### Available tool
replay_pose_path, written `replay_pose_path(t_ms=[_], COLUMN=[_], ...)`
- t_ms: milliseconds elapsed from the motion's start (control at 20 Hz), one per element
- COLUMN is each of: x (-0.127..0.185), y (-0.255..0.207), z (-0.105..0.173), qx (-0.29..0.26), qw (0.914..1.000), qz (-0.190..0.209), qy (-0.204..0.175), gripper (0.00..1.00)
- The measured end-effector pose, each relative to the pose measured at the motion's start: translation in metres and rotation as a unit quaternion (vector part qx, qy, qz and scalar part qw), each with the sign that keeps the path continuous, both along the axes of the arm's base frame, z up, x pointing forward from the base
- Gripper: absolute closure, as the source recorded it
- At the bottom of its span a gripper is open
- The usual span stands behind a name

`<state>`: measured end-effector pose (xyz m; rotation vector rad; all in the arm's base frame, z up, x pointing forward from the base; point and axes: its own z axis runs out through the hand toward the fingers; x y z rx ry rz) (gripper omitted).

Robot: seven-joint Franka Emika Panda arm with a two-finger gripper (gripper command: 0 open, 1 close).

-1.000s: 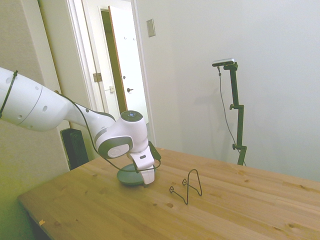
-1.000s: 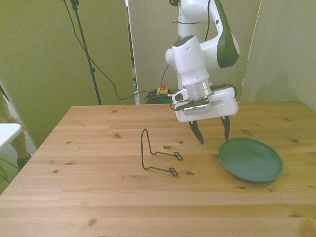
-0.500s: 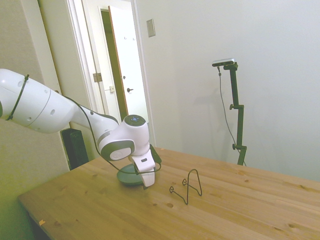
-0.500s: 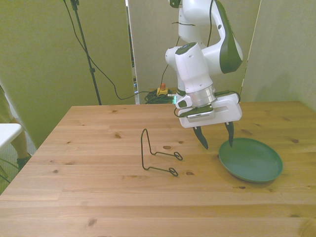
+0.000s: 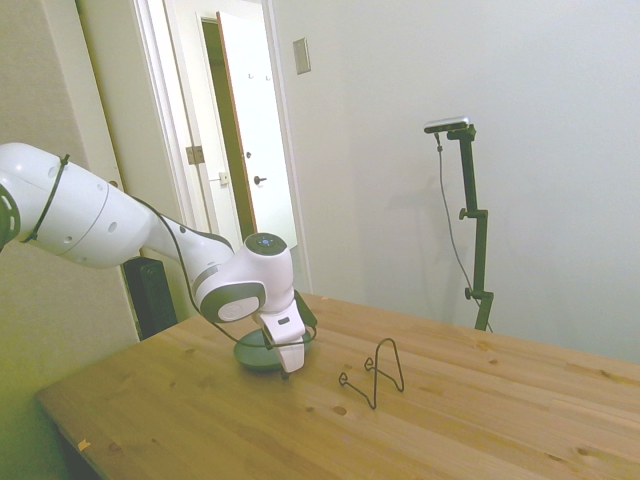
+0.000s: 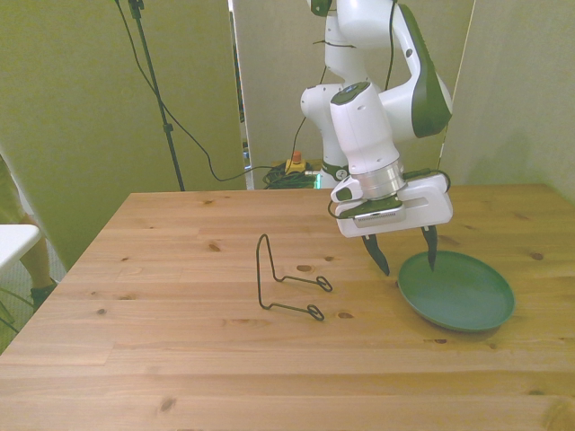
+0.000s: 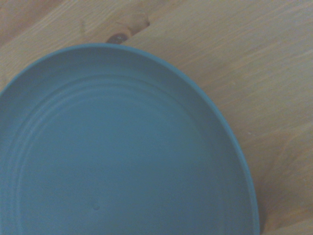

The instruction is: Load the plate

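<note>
Side view: the small round grey-teal plate [image 5: 262, 354] lies flat on the wooden plank table [image 5: 480, 420], largely masked by the white arm's two-finger gripper [image 5: 285, 368], which hangs directly over it; the finger spacing cannot be judged from this angle. A thin black wire stand [image 5: 377, 372] sits upright near the plate, apart from it. Front view: the plate [image 6: 458, 294] rests toward the front view's right, a shallow matte dish with a raised rim, nothing on it. The gripper [image 6: 405, 265] hovers above the plate's rim nearest the wire stand [image 6: 284, 287], fingers spread wide, one tip over the bare table, the other over the dish; neither visibly touches it. Wrist view: the plate [image 7: 122, 156] fills most of the picture, showing faint concentric rings inside and a thin rim, with knotted wood beyond.
</note>
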<state>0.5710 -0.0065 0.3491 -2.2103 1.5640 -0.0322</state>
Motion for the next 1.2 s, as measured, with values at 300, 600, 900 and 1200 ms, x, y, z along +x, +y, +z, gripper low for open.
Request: replay_pose_path(t_ms=[300, 600, 900, 1200], x=[0.000, 0.001, 0.002, 0.002], y=[0.001, 0.001, -0.002, -0.010], z=[-0.005, -0.009, -0.013, -0.009], qx=[0.005, 0.004, 0.002, -0.007], qw=[1.0000, 1.0000, 0.9999, 0.9998], qz=[-0.004, -0.005, -0.010, -0.020], qy=[0.003, 0.005, 0.004, -0.004], gripper=[1.00, 1.00, 1.00, 1.00])
